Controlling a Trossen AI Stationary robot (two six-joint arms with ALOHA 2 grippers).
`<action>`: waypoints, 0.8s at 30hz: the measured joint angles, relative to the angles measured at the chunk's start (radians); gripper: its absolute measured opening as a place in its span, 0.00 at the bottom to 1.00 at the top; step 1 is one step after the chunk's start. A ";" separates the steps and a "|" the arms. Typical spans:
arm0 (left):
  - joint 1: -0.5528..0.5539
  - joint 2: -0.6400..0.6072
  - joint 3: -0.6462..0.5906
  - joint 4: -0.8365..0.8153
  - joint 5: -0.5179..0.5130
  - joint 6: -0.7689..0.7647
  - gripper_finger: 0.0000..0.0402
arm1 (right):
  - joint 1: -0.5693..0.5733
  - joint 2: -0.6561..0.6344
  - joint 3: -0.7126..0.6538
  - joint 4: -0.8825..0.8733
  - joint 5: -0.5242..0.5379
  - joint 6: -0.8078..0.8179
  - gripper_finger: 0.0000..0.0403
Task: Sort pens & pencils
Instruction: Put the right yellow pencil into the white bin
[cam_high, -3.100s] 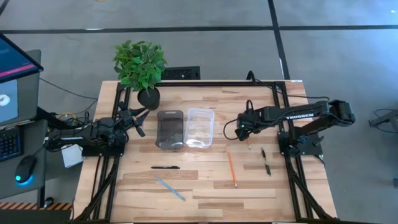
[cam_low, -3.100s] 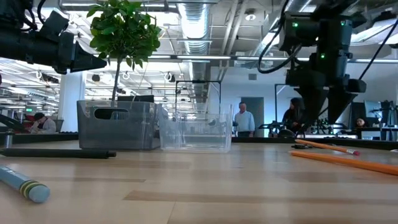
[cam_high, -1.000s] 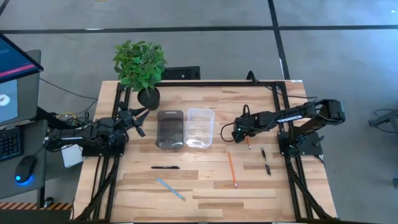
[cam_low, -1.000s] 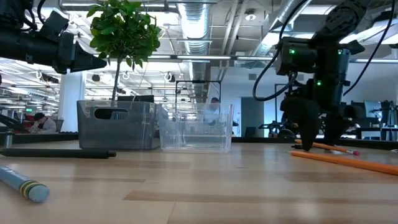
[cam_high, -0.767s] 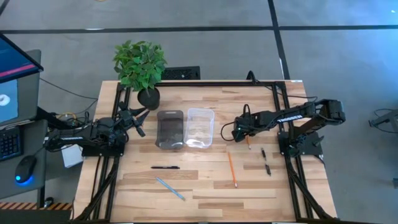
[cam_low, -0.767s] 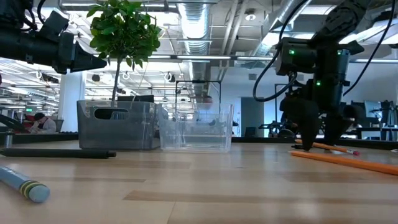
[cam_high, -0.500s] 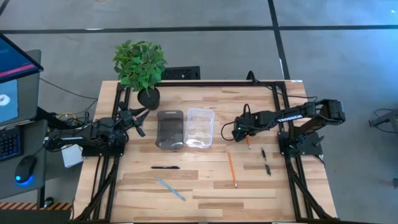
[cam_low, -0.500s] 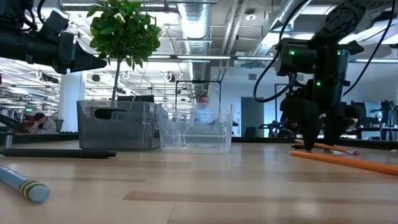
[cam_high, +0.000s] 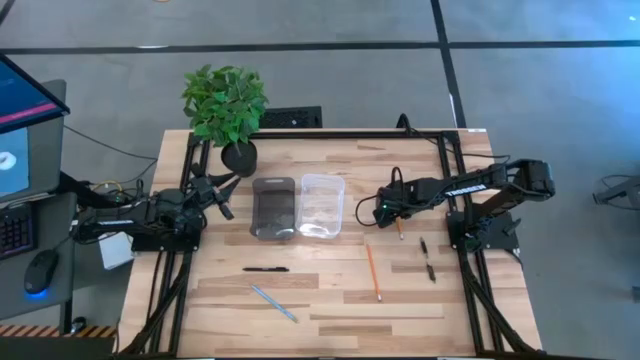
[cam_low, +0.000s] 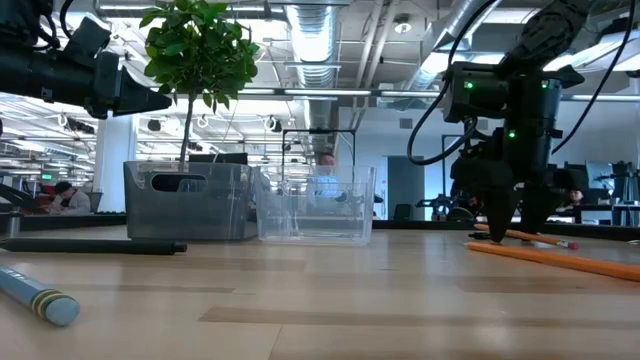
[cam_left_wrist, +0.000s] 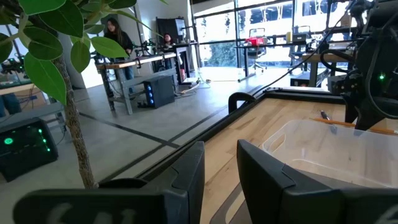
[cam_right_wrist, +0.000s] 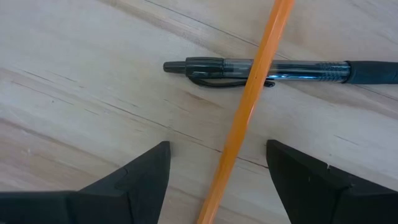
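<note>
Fingers (cam_right_wrist: 143, 171) of the right gripper (cam_right_wrist: 217, 180) spread wide astride an orange pencil (cam_right_wrist: 249, 106) crossing a pen (cam_right_wrist: 298, 70), detail only its wrist view shows.

Right wrist view: the orange pencil (cam_right_wrist: 249, 106) runs off the top and bottom edges, and the black pen (cam_right_wrist: 273, 70) beneath it is cut off at the right edge.

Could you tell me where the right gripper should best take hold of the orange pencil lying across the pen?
Probably from straight above, on the bare stretch of the orange pencil just short of where it crosses the pen. The right gripper already hangs open with a finger on either side of that shaft, so closing across its thin width there should pick the pencil alone.
</note>
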 joint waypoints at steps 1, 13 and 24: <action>0.000 0.000 0.000 0.000 0.000 0.000 0.21 | 0.000 0.000 0.000 0.000 0.000 0.000 0.71; 0.000 0.000 0.000 0.000 0.000 0.000 0.21 | 0.000 0.000 0.000 -0.002 -0.004 -0.002 0.68; 0.000 0.000 0.000 0.000 0.000 0.000 0.21 | 0.001 0.000 0.000 -0.004 -0.006 -0.003 0.39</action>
